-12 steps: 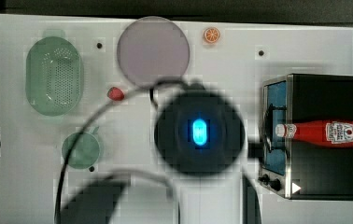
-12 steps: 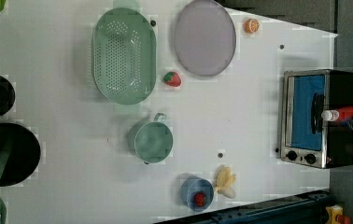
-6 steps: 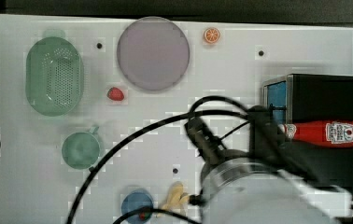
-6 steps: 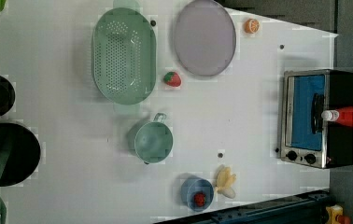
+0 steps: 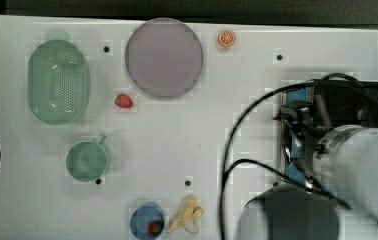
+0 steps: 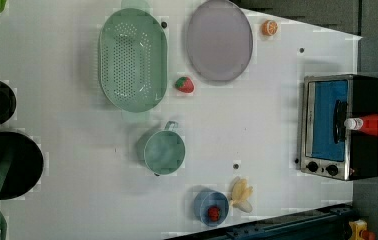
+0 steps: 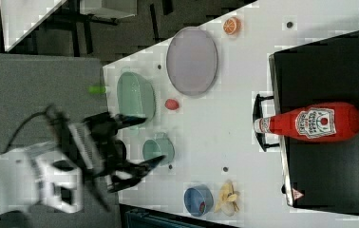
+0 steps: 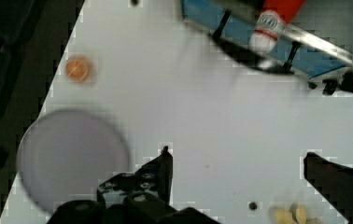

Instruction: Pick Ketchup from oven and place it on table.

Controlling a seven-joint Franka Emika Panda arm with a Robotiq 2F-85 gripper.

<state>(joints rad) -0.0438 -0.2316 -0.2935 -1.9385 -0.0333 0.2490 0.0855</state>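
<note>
Fingers (image 8: 165,163) spread wide and grasping nothing, hanging above the white surface (image 8: 202,121).
Going left to right in the left view, the green colander (image 6: 133,59), the strawberry (image 6: 184,85) and the grey-lilac plate (image 6: 219,41) are lying well apart from the oven (image 6: 341,126), which is sitting by the left view's right edge; the Ketchup (image 6: 372,124) is lying on its side on top of the oven, white cap reaching out over the glass door.

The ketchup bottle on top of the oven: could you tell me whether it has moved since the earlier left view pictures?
No. In the left view the ketchup bottle lies where it did, on top of the oven, its white cap over the door handle.
</note>
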